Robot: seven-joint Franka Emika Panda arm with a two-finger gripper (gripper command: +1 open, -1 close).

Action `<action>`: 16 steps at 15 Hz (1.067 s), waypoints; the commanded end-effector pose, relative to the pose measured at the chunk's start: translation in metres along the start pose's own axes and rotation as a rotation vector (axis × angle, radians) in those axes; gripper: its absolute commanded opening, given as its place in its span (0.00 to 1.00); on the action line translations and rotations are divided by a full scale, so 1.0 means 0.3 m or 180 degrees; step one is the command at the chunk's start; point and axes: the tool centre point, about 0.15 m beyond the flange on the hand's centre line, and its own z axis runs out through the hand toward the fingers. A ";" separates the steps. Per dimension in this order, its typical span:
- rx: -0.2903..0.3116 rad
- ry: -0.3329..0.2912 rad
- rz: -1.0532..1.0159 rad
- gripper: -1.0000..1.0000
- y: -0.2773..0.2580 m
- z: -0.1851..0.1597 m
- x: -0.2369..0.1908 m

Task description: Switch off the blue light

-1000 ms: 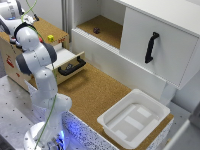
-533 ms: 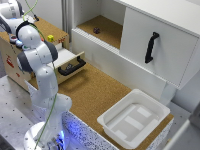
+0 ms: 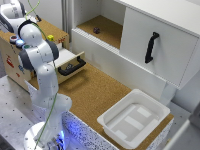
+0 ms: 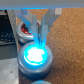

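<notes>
In the wrist view the blue light [image 4: 34,55] is a round button glowing bright pale blue in a grey ring, on the wooden box top. My gripper [image 4: 40,39] hangs just above its far edge. The fingers [image 4: 34,26] meet at the tips with nothing between them; whether they touch the button I cannot tell. In the exterior view the arm [image 3: 37,50] bends over the wooden box [image 3: 11,62] at the left. A small pale-blue glow [image 3: 19,43] shows beside the arm there. The gripper itself is hidden behind the arm.
A second round knob [image 4: 24,31] sits behind the lit one and another one's rim [image 4: 43,82] in front. A yellow-green knob [image 3: 50,37] is on the box. An open drawer [image 3: 70,62], a white tray [image 3: 132,117] and a cabinet with a black handle [image 3: 151,47] stand on the cork.
The arm holds almost the same pose over the wooden box; it has moved only slightly. Nothing else has moved.
</notes>
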 end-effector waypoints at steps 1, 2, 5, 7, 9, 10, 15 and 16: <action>-0.0051 -0.0391 0.0095 0.00 0.029 0.062 0.013; -0.0044 -0.0449 0.0079 0.00 0.020 0.076 -0.004; -0.0009 -0.0521 0.0094 0.00 0.010 0.101 -0.018; -0.0054 -0.0424 0.0111 0.00 0.016 0.059 -0.011; -0.0106 -0.0222 0.0168 0.00 0.029 -0.040 -0.008; -0.0147 -0.0115 0.0211 0.00 0.036 -0.095 -0.005; -0.0252 0.0189 0.0351 1.00 0.059 -0.216 0.020; -0.0253 0.0210 0.0389 1.00 0.066 -0.210 0.029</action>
